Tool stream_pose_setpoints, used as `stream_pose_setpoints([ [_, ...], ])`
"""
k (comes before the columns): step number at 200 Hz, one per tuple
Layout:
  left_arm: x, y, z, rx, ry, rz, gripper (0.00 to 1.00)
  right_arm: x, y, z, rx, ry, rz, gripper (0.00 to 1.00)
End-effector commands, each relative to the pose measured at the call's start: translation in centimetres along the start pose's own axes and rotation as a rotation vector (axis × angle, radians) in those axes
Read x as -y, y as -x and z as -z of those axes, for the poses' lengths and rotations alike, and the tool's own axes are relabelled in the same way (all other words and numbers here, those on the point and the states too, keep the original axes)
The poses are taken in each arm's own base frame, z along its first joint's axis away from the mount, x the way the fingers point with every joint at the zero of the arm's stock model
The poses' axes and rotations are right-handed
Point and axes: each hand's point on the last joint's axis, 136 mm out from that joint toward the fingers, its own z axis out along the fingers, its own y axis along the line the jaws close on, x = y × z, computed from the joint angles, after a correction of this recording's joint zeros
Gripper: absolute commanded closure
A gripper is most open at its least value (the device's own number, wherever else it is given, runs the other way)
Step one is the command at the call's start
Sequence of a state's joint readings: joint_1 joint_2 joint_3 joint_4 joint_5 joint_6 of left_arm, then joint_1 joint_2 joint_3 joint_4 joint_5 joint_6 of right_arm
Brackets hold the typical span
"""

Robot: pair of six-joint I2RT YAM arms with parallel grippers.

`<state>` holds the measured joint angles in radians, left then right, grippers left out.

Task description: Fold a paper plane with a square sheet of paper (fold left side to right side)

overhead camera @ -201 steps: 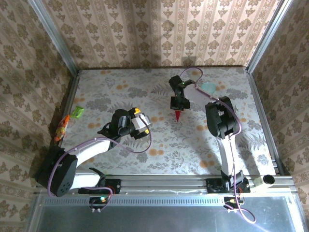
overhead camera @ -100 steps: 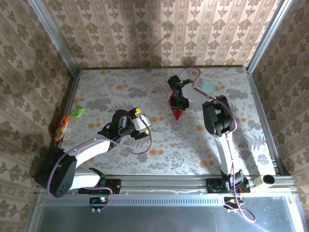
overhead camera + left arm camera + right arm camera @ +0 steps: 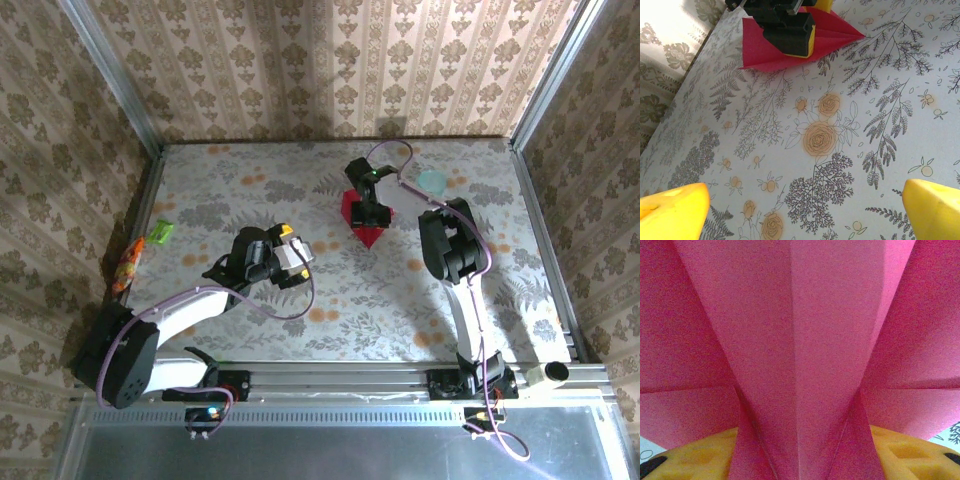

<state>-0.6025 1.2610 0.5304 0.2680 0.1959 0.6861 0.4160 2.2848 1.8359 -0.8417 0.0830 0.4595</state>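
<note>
The magenta-red paper plane (image 3: 350,207) lies on the flowered table at centre back, wings spread, its tip pointing toward the near edge. My right gripper (image 3: 369,216) stands on top of it. In the right wrist view the paper plane (image 3: 800,340) runs with its centre fold down between the yellow fingers (image 3: 690,460), which are part open. The left wrist view has the paper plane (image 3: 760,50) at the top, under the right gripper (image 3: 788,35). My left gripper (image 3: 297,253) hovers left of the plane; it (image 3: 805,212) is open, with bare table between its fingers (image 3: 670,210).
A pale teal disc lies at the back right, behind the right arm. A green packet (image 3: 160,233) and an orange packet (image 3: 127,265) lie along the left edge. Metal rails and patterned walls enclose the table (image 3: 250,190).
My right gripper has opened partway over the plane. The plane went from a narrow hanging dart to a wide shape spread on the table. The left arm has not moved.
</note>
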Motion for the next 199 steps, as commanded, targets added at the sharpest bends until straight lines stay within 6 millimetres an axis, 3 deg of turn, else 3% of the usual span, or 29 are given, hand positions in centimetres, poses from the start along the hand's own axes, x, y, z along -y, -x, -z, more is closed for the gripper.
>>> stream_pose_setpoints([
  [1,-0.5,1.1,0.3,0.016,0.005,-0.027,0.0,0.5,-1.0,0.8,-0.016,-0.006,0.018,0.45],
  [109,-0.6,1.2,0.3,0.02,0.008,-0.025,0.0,0.5,-1.6,6.1,0.025,0.051,-0.007,0.41],
  [138,-0.6,1.3,0.3,0.023,0.011,-0.019,0.0,1.0,-2.1,9.4,0.093,0.085,-0.001,0.38],
  [163,-0.6,1.2,0.2,0.024,0.012,-0.015,0.0,2.9,-2.9,12.8,0.212,0.101,-0.02,0.32],
  [199,-0.5,1.0,0.1,0.014,0.008,-0.016,0.0,8.0,-5.8,15.0,0.322,0.09,-0.069,0.27],
])
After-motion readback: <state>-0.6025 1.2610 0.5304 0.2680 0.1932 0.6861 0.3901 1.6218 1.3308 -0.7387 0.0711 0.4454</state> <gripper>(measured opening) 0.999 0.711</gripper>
